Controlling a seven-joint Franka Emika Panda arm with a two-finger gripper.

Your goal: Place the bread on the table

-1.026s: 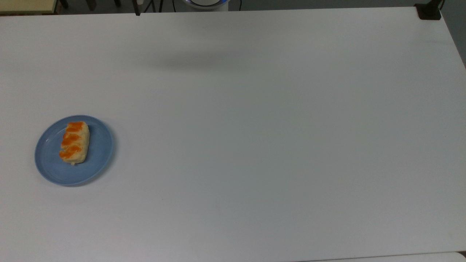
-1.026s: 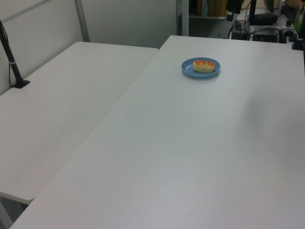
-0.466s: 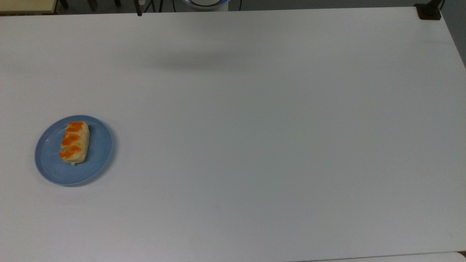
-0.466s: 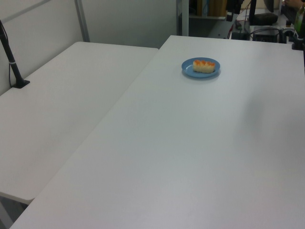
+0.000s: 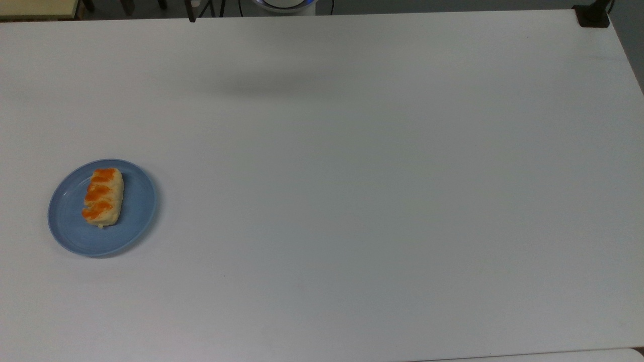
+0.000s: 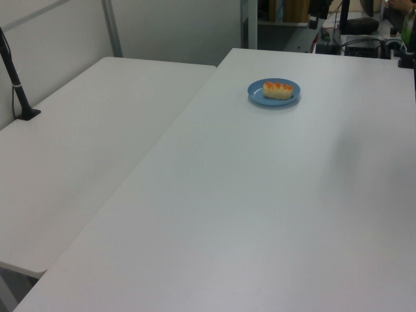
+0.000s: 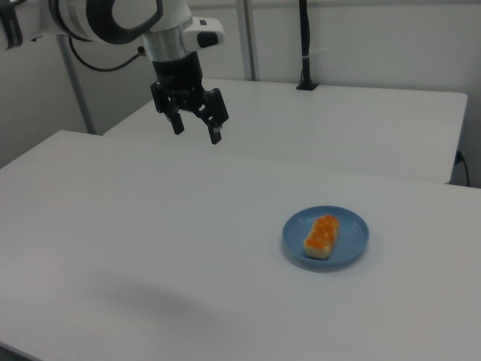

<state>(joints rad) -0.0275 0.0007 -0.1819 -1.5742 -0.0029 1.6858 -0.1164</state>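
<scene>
The bread (image 5: 103,196), a pale-tan roll with orange patches on top, lies on a round blue plate (image 5: 136,211) at the top view's left. In the left view the bread (image 6: 278,90) rests on the plate (image 6: 259,95) far back on the table (image 6: 260,195). The right view shows the bread (image 7: 322,237) on the plate (image 7: 353,233) at the right, and my gripper (image 7: 196,126) hangs open and empty high above the table (image 7: 150,226), far to the left of the plate.
A second white table (image 6: 84,143) adjoins on the left view's left, with a black post (image 6: 19,97) clamped to it. The same black post (image 7: 304,45) stands behind in the right view. The white arm (image 7: 113,19) reaches in from the right view's upper left.
The faint shadow on the table near the top view's far edge has stayed in place. Bread and plate have not moved.
</scene>
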